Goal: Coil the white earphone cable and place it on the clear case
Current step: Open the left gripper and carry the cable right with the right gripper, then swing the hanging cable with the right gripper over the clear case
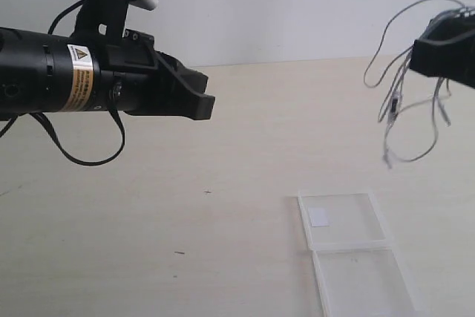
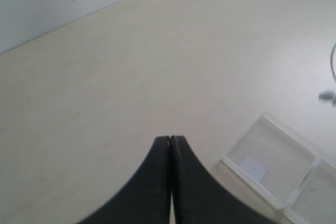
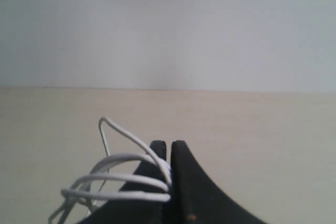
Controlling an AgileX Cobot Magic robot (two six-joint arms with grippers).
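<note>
The right gripper (image 1: 424, 57) hung in the air at the right edge of the exterior view, high above the table (image 1: 148, 220), with its jaws closed on the cable (image 1: 404, 72). In the right wrist view the two black fingers (image 3: 191, 182) met with no gap, and several white loops of the cable (image 3: 123, 178) were pinched between them and bulged out to one side. From the gripper the cable fell in loose, uneven loops, none touching the table. One wide loop arched up and over towards the wall (image 1: 297, 5), while other strands dangled below. The inline remote (image 1: 392, 107) hung among the strands, and two loose ends (image 1: 387, 159) pointed downwards, too small to tell bud from plug. The case (image 1: 347, 244) lay open and flat on the table, below the hanging cable and well apart from it, its two panels joined by a whitish strip, the nearer panel cut by the picture's lower edge. A small white sticker (image 1: 320, 217) sat in a corner of the farther panel. The left gripper (image 1: 204, 105) was held level above the table on the left side, pointing towards the middle, well apart from both cable and case. The left wrist view showed its jaws closed on nothing, the fingertips (image 2: 180, 141) pressed together over bare table, with the case (image 2: 273, 129) off to one side and a blurred bit of cable (image 2: 326, 96) at the picture's edge. A thick black lead (image 1: 89, 157) drooped in a loop beneath the left arm, which bore a yellow warning label (image 1: 78, 57).
</note>
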